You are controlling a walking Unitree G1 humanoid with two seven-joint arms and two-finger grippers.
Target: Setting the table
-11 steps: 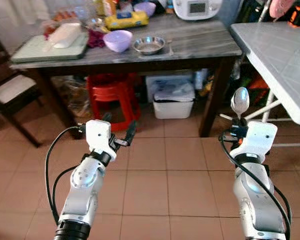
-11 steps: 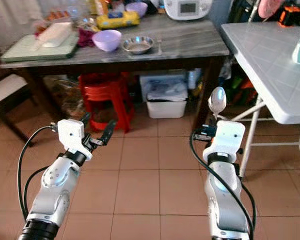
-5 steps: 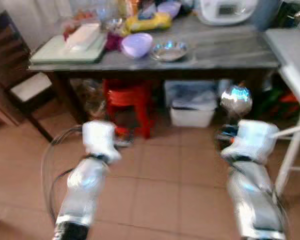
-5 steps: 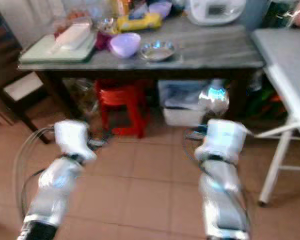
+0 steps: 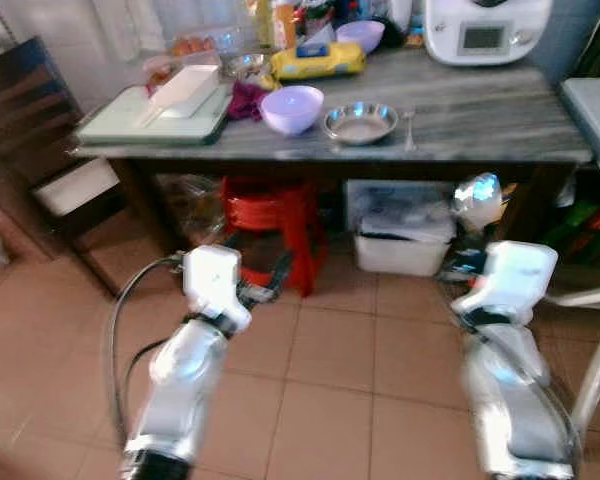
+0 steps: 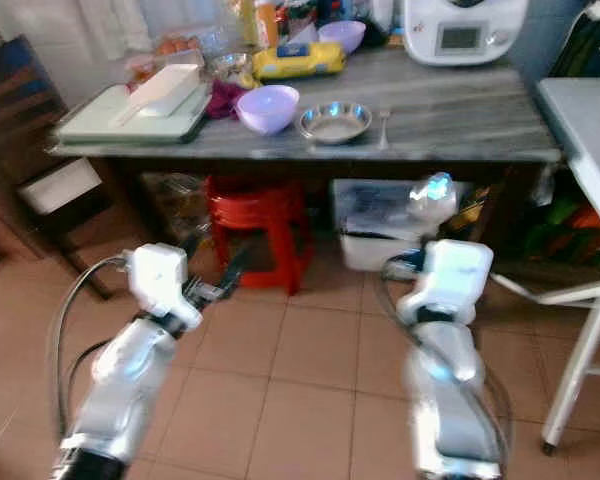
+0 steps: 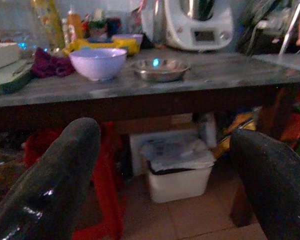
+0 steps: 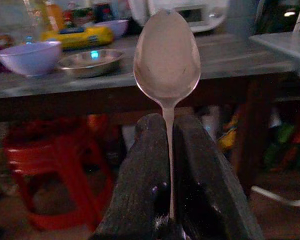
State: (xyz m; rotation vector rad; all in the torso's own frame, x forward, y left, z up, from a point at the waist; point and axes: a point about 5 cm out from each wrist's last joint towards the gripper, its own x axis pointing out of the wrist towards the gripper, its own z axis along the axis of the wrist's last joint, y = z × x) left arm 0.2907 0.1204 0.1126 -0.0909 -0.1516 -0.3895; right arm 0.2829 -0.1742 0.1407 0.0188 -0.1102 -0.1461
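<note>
- The spoon (image 8: 166,57) is standing upright, bowl topmost.
- The right gripper (image 8: 168,150) is pinching its handle, raised forward.
- The left gripper (image 7: 165,165) is holding its fingers (image 7: 55,180) wide, gripping nothing.

Two silver arms with a smooth metallic shine are seen, each ended by a white box-shaped wrist block. A black cable is looped beside each arm and joined near the wrist. The left gripper (image 5: 265,285) and the right gripper (image 8: 167,145) are made of long black fingers with a rough, slightly glossy surface.
</note>
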